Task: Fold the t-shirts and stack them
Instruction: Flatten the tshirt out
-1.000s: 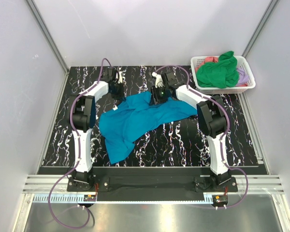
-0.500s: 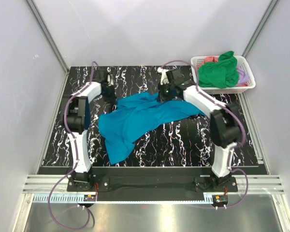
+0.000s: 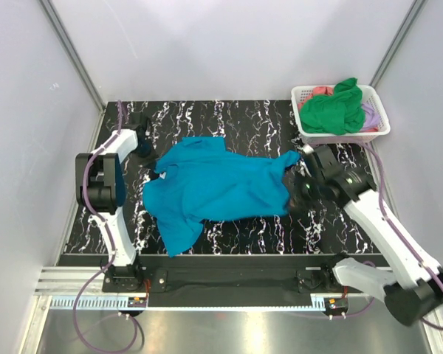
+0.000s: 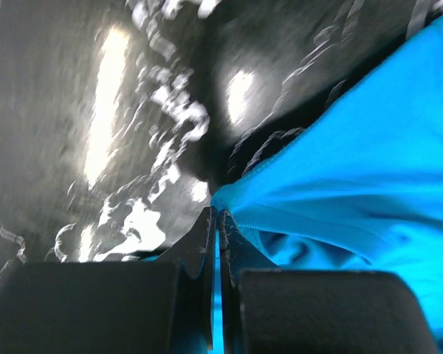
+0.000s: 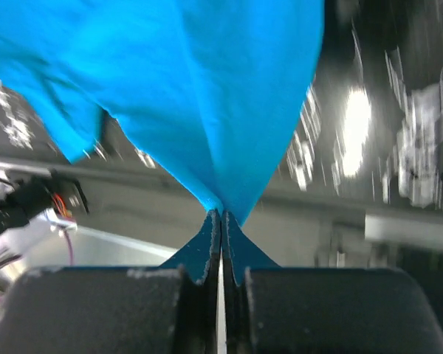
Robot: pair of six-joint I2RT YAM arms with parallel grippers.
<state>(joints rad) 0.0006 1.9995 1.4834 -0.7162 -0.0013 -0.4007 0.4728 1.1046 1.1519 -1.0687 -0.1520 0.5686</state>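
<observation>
Presently, the left gripper (image 4: pixel 215 221) is found pinched shut on the far-left edge of the teal-blue t-shirt (image 3: pixel 214 186), spread across the table (image 3: pixel 244 118). It is judged soft, light, limp; edges are best gripped. The right gripper (image 5: pixel 221 219) is clamped on its right edge.

**Two white-and-black arms, cabled in purple**

The left arm (image 3: pixel 118 228) and the right arm (image 3: pixel 387 232) are each built of rounded white links joined by bulky black joint housings. Black base plates (image 3: pixel 125 276) are seen at six o'clock. Purple cables (image 3: pixel 74 308) are looped out at seven and four o'clock. The left gripper (image 4: pixel 216 215) and right gripper (image 5: pixel 221 215) are fitted with matt black fingers (image 5: pixel 207 247), tapered to thin wedges
</observation>
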